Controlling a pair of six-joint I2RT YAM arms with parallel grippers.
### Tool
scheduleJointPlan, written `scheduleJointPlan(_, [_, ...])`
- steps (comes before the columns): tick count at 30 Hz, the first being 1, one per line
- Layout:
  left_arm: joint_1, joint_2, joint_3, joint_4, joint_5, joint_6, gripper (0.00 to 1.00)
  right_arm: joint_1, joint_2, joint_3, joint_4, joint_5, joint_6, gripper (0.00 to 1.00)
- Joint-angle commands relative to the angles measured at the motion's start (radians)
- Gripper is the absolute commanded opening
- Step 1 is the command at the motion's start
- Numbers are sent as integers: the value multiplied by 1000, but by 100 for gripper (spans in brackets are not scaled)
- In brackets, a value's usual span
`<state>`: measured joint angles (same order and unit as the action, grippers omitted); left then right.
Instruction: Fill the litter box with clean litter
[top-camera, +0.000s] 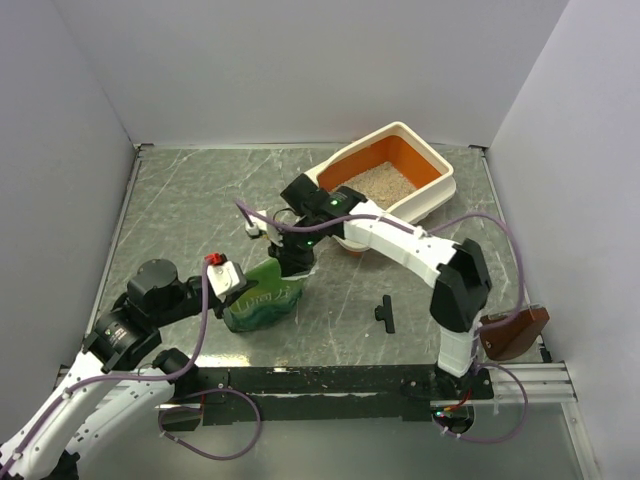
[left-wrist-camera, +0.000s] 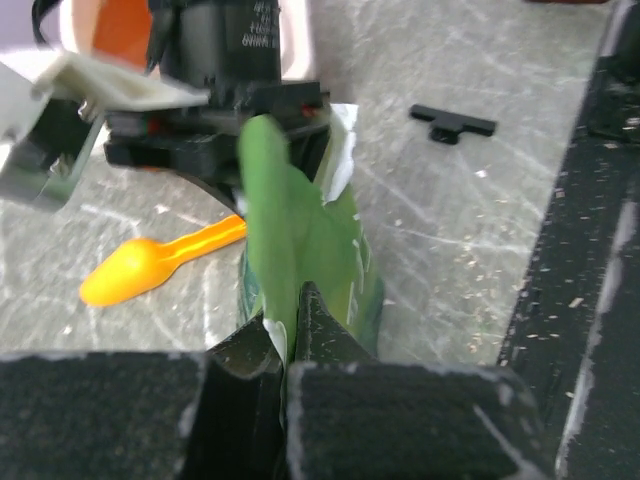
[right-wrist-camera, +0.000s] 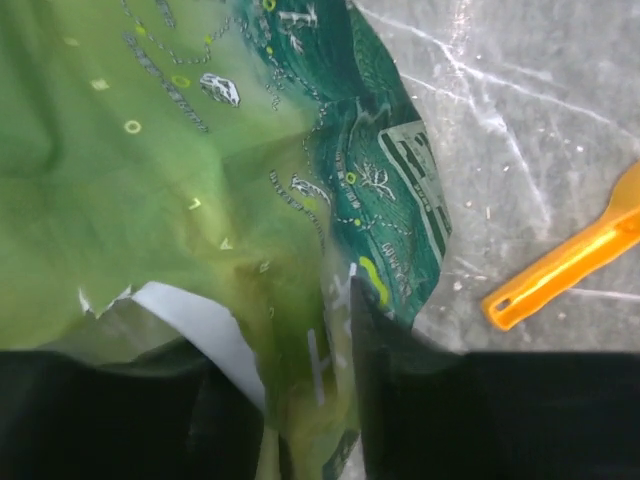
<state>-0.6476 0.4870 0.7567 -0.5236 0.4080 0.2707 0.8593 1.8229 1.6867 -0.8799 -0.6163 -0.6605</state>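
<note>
The crinkled green plastic bag (right-wrist-camera: 200, 150) bears pale printed drawings. The rectangular plastic litter box (top-camera: 440, 190) is cream outside, orange inside.

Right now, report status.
Left pincer shut on green bag. Right pincer around bag top, grip unclear. Litter box part-filled with litter. Orange scoop beside bag.

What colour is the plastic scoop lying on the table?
Yellow-orange; the long-handled plastic scoop shows best in the left wrist view.

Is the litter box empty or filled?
Partly filled: beige sandy granules cover some orange floor of the cream-rimmed plastic tray.
</note>
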Motion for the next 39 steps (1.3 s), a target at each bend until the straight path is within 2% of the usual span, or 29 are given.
scheduleJointPlan(1, [-6,-1,47,76,-50,13,1,-11,93,145,18,94,79,9])
scheduleJointPlan(2, [-6,5,49,79,-101,15,1,-16,120,180,27,111,122,0])
scheduleJointPlan(4, [-6,21,52,91,-226,25,1,-23,180,273,44,176,232,0])
scheduleJointPlan(6, [-6,51,49,111,-404,38,1,-23,226,361,68,208,349,0])
scheduleJointPlan(9, [-7,110,43,160,-718,76,1,-23,237,396,145,291,562,0])
scheduleJointPlan(12, [-7,108,43,214,-820,119,1,-31,190,360,205,362,724,0])
scheduleJointPlan(19, [-7,13,101,228,-703,234,1,-23,-25,95,335,409,935,0])
scheduleJointPlan(23, [-7,12,93,168,-597,230,1,15,-54,-13,372,448,984,0])
scheduleJointPlan(31, [-6,19,-49,220,-537,124,1,17,24,43,358,385,941,0])
scheduleJointPlan(33, [-6,12,-69,243,-534,121,1,17,33,85,325,362,920,11])
scheduleJointPlan(35, [-7,7,-77,252,-532,113,1,14,27,111,294,356,898,36])
scheduleJointPlan(37, [-7,5,-83,252,-525,114,1,4,-19,105,294,359,886,46])
scheduleJointPlan(39, [-7,5,-86,251,-508,108,1,-14,-72,94,294,371,875,52])
